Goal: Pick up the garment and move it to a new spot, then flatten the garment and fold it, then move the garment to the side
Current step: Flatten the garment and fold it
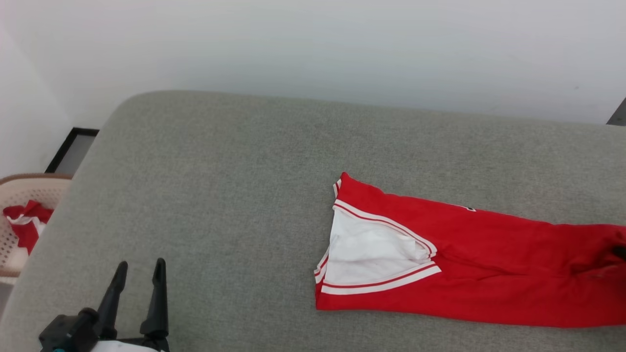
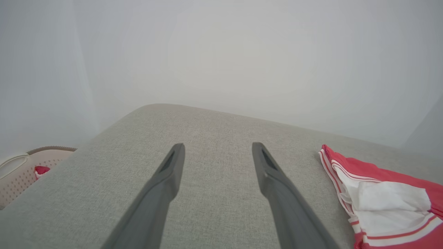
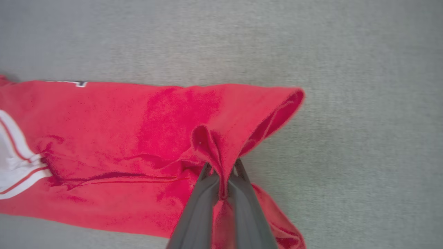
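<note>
You have a red jersey with a white panel edged in red-and-white stripes, on a grey woven cushion. Left of the cushion, the basket is beige and perforated, its cloth red and white. The left gripper is dark.

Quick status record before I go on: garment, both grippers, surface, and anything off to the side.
item: garment, lying as a long red strip, white panel at its left end in the head view
right arm: right gripper shut on a pinched fold at the garment's other end
left arm: left gripper open, holding nothing, apart from the garment
surface: grey cushion
side: basket by the cushion's left edge, red-and-white cloth in it
</note>
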